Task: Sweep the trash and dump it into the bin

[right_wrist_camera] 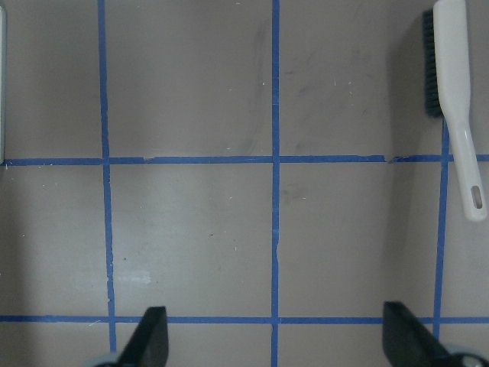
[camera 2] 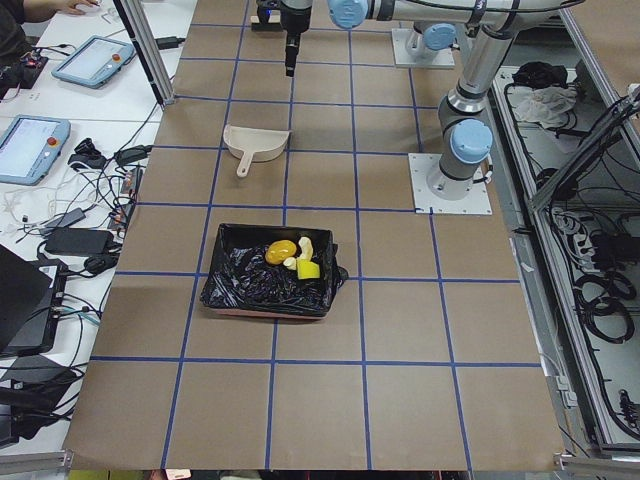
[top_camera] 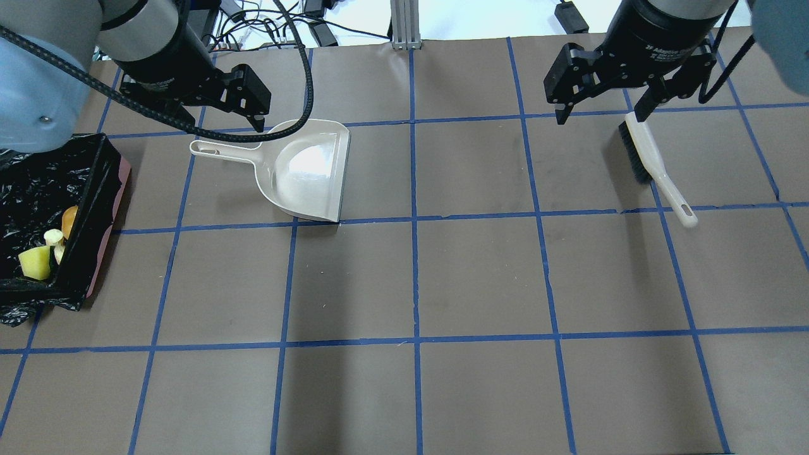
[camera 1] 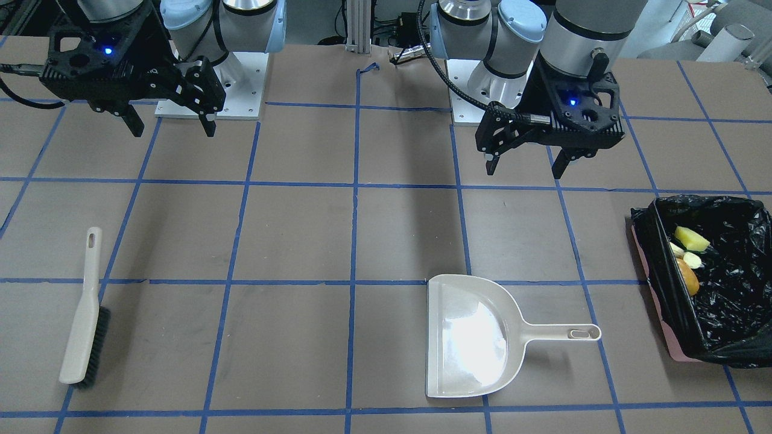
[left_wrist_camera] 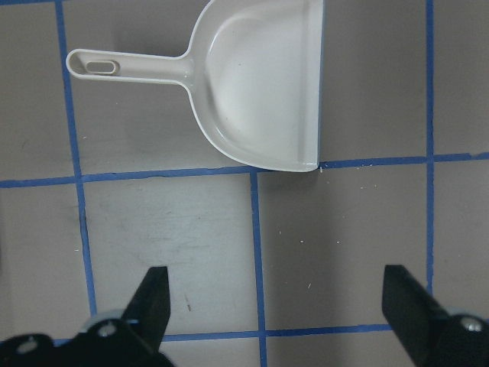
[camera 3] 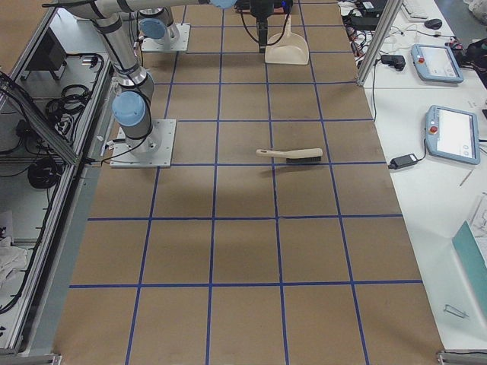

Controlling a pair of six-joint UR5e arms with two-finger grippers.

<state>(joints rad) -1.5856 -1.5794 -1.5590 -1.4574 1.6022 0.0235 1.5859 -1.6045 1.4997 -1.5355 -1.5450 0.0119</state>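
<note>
While the left hand and right hand gape empty, the right's body seemingly reads "2F Adaptive"; the tabletop is brown, blue-gridded.

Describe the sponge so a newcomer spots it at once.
Look at the table end on the robot's left, where a pink bin lined with a black bag sits. Three bits of trash lie bunched against one wall inside. The sponge is the bright yellow flat-faced block, unlike the pale curved bread piece and the rounded golden-brown lump.
</note>
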